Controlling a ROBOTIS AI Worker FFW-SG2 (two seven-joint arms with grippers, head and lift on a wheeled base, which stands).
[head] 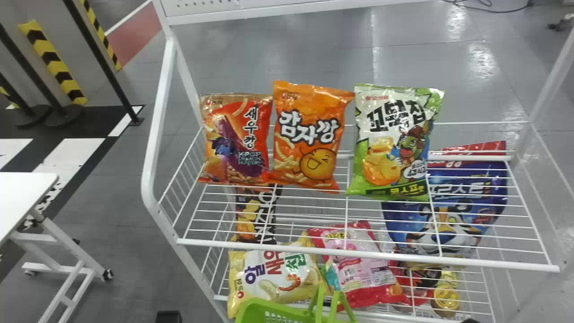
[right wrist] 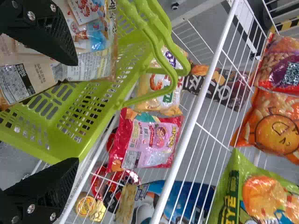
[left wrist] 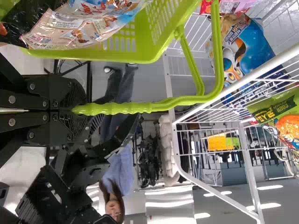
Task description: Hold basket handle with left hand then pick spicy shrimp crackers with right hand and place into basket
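Spicy shrimp crackers [head: 236, 139] at ten o'clock, upper wire shelf [head: 358, 255]; orange bag [head: 309, 134] just beside, toward three. Basket [head: 269, 306] at six: left fingers [left wrist: 70, 93] pinch handle [left wrist: 126, 108], right fingers [right wrist: 42, 191] spread. White table [head: 27, 188] at nine; grey floor [head: 291, 49].

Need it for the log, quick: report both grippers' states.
Left gripper: closed on the green basket handle.
Right gripper: open, fingers wide apart, holding nothing.

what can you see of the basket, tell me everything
The basket is bright green, apparently plastic, with slotted walls and arched handles. The left gripper is shut on a ribbed handle grip. Packaged snacks lie inside. It is beside the white wire rack; contact there is unclear.
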